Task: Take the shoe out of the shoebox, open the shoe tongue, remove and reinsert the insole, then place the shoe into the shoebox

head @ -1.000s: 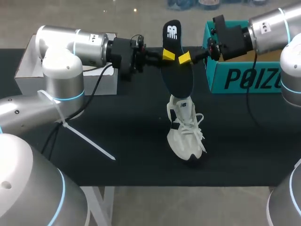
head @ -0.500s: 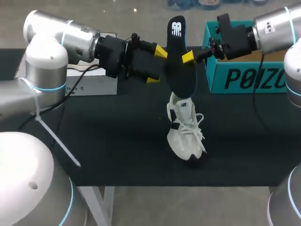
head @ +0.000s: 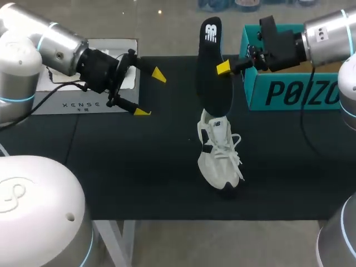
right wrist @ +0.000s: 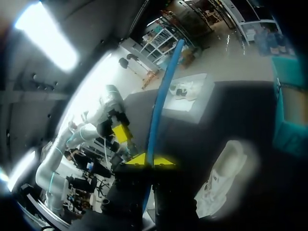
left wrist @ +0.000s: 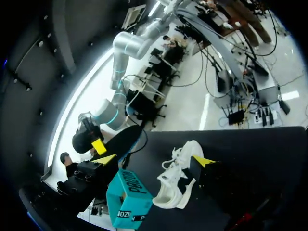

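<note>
Our right arm (head: 328,33) comes in from the right side. The right jaws are clamped on the black insole (head: 213,72), about half way along it. One yellow tip (head: 222,68) is on each flat side.

The insole is held roughly level in the air, with a white mark at its far end. Its near end is well above the white shoe (head: 219,150). It does not touch the shoe.

The shoe sits near the middle of the black counter (head: 139,167). Its toe points to the near edge and its laces are loose. The blue-green shoebox (head: 289,92) sits at the far right of the counter, apart from the shoe.

Our left arm (head: 50,41) is over the left side of the counter. The left jaws are wide apart and hold nothing. Their yellow tips (head: 158,74) point toward the insole but are well away from it. A flat white box (head: 94,103) lies under the left jaws.
</note>
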### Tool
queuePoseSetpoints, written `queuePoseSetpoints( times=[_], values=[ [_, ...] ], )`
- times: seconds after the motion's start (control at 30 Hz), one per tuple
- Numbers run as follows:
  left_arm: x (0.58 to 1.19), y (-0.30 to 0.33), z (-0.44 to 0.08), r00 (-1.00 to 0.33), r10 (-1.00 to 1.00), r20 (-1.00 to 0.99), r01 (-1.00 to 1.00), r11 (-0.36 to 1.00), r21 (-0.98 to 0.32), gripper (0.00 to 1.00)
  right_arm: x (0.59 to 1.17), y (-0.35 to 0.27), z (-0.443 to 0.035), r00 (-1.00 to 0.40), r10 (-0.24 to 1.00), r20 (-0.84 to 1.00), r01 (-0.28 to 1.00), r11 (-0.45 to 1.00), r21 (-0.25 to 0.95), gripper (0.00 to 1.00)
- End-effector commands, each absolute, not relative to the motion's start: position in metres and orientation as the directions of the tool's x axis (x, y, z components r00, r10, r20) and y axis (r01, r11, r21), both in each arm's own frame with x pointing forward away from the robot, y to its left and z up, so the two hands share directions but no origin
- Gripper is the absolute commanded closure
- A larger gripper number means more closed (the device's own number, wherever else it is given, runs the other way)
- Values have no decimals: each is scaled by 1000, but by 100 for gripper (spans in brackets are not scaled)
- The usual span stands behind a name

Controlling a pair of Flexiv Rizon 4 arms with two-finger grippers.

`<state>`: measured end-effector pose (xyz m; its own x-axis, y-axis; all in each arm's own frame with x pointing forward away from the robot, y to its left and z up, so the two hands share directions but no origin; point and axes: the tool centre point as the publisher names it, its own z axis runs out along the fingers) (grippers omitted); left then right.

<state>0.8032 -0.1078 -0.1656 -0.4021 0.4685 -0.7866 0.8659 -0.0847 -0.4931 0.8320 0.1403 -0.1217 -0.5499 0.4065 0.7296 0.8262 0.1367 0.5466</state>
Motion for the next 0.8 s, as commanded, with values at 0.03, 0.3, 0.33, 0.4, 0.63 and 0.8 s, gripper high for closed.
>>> queuePoseSetpoints(
  times=[0.03,0.3,0.33,0.4,0.63,0.8],
  values=[
    [808,-103,-153,-429,626,-651,816,-40,-576,0,826,142,-121,-548,411,729,826,129,548,100],
    [808,-103,-153,-429,626,-651,816,-40,-576,0,820,143,-118,-532,412,740,835,109,540,100],
    [808,-103,-153,-429,626,-651,816,-40,-576,0,820,143,-119,-529,417,739,837,114,535,100],
    [808,-103,-153,-429,626,-651,816,-40,-576,0,819,143,-119,-518,429,740,842,106,528,100],
    [808,-103,-153,-429,626,-651,816,-40,-576,0,819,143,-119,-518,429,740,842,106,528,100],
    [808,-103,-153,-429,626,-651,816,-40,-576,0,819,143,-119,-518,429,740,842,106,528,100]
  ],
)
